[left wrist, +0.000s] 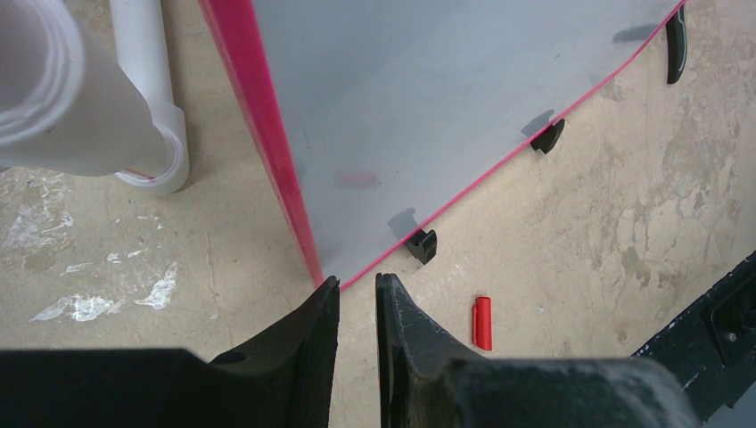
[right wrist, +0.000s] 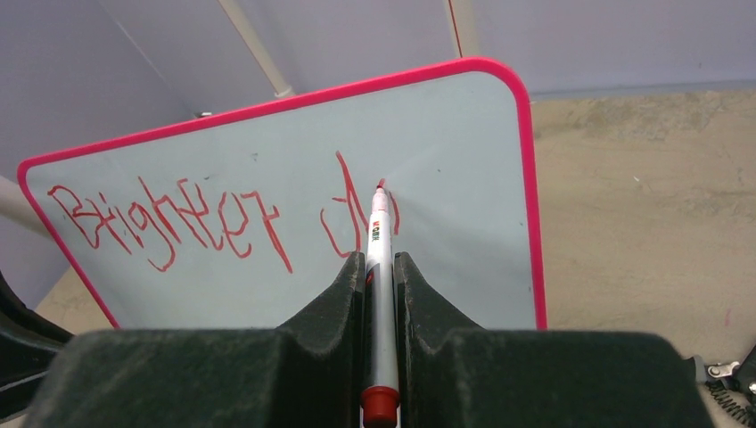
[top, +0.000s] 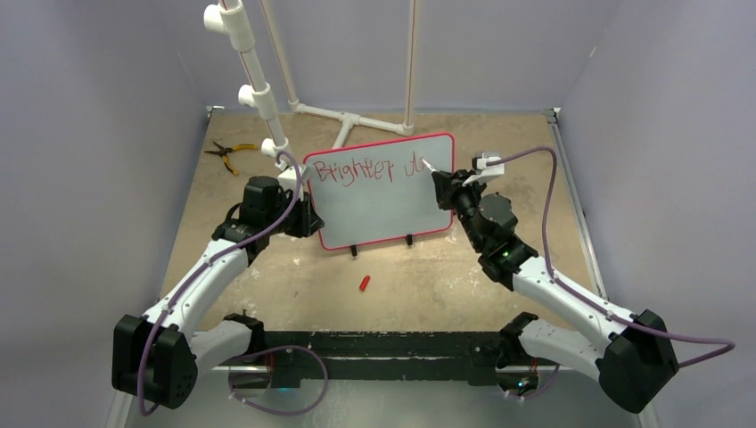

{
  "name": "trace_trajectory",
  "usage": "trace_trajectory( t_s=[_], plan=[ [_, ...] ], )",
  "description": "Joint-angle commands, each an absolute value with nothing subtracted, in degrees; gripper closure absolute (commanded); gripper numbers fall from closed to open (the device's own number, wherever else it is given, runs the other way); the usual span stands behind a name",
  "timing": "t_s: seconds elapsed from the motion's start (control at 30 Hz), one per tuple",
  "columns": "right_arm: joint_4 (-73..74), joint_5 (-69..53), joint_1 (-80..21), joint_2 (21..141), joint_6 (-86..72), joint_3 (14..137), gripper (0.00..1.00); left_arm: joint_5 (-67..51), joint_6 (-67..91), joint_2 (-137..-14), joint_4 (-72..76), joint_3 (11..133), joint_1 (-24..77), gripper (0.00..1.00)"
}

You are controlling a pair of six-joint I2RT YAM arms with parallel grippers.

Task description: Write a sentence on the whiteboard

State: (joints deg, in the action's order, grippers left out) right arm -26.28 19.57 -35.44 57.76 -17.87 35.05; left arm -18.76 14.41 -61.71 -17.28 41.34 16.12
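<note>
Right fingers (right wrist: pixel 339 303) pinch one marker (right wrist: pixel 378 241) against one whiteboard (right wrist: pixel 446 267); left fingers (left wrist: pixel 312 330) grip unclear

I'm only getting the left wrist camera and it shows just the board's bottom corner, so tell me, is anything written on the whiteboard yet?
Observer: Yes. The sentence is begun in red along the top of the whiteboard: "Brighter", then the start of a second word.
Operator: Where's the marker?
Observer: The marker is pinched between the right fingers, with its tip at the last red stroke.
Operator: Anything on the table besides the red cap I can see?
Observer: Yellow-handled pliers lie near the far left corner, behind the board and apart from it.
</note>
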Motion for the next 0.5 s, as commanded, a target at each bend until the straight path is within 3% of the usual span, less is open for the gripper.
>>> trace_trajectory(
  t_s=[0.0,0.47],
  plan=[
    [-27.53,17.0,-35.16,58.07,-16.48,36.93,1.0,-19.63,14.33,-60.63,-15.29,41.36,15.82,0.8],
    [-22.63,18.19,-35.16,55.52,-21.08,31.8,1.0,-19.93,14.41,-60.73,-15.25,41.32,15.82,0.8]
  ],
)
